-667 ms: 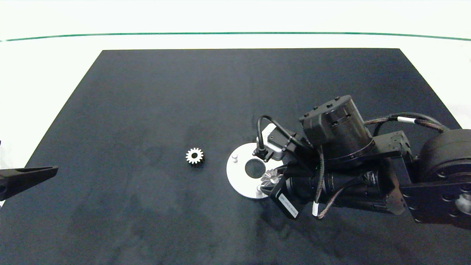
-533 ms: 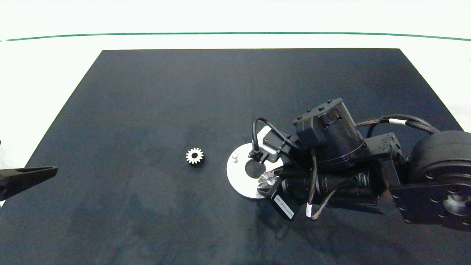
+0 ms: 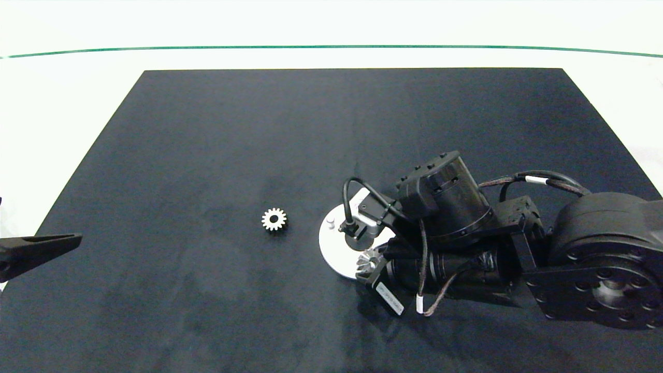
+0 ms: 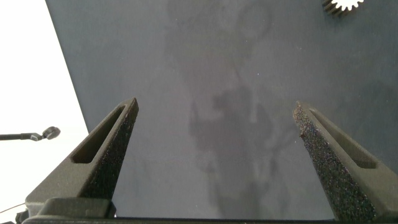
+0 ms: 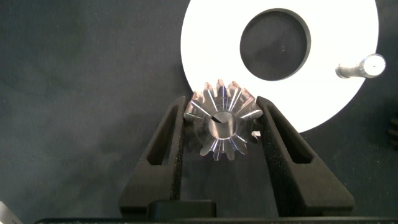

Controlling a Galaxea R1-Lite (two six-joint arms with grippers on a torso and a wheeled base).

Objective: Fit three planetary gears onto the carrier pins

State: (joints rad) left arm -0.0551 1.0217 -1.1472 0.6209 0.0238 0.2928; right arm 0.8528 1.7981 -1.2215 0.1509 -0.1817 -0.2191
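My right gripper [image 5: 222, 107] is shut on a silver planetary gear [image 5: 221, 121], gripped by its toothed sides and held over the near rim of the white disc [image 5: 211, 37]. In the head view this gear [image 3: 369, 260] hangs at the disc's [image 3: 331, 247] near edge, and the arm hides much of the disc. One carrier pin [image 3: 330, 221] stands bare on the disc's far-left rim, and the wrist view shows a pin [image 5: 364, 67] too. A second gear [image 3: 274, 219] lies flat on the mat, left of the disc. My left gripper [image 4: 216, 109] stays open at the mat's left edge.
A black mat [image 3: 207, 145] covers the white table [image 3: 62, 103]. A green line [image 3: 331, 47] runs along the far side. The loose gear [image 4: 342, 5] shows at the edge of the left wrist view.
My right arm has moved left and toward the near edge, carrying the gear from beside the disc's central hole to over the disc's near rim. The left arm and the loose gear have stayed put.
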